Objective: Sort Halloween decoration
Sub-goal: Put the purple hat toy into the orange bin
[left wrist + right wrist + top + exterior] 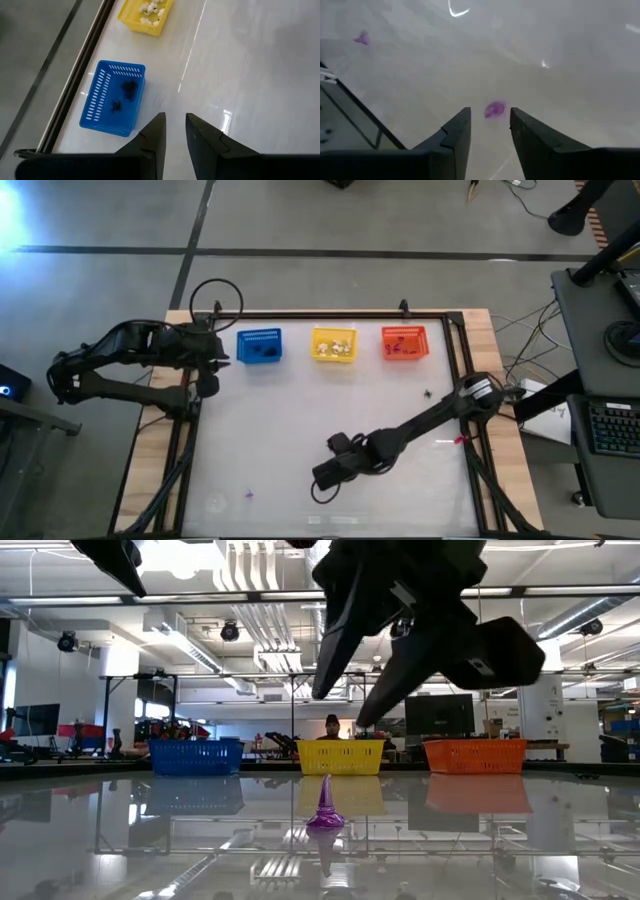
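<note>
A purple hat-shaped trinket [494,109] stands on its wide base on the table, seen also in the low view [325,808]. My right gripper [490,114] hovers open over it near the table's middle [322,476], one finger on either side, touching nothing. A second purple trinket [362,38] lies farther toward the near-left [248,493]. A black trinket [427,393] lies toward the right edge. My left gripper [175,120] waits slightly open beside the blue basket [114,97].
Three mesh baskets stand in a row at the far edge: blue [259,346] with black trinkets, yellow [334,344] with white ones, orange-red [404,343] with purple ones. A dark frame rail [462,370] runs along the table's sides. A person shows far behind the yellow basket [332,726].
</note>
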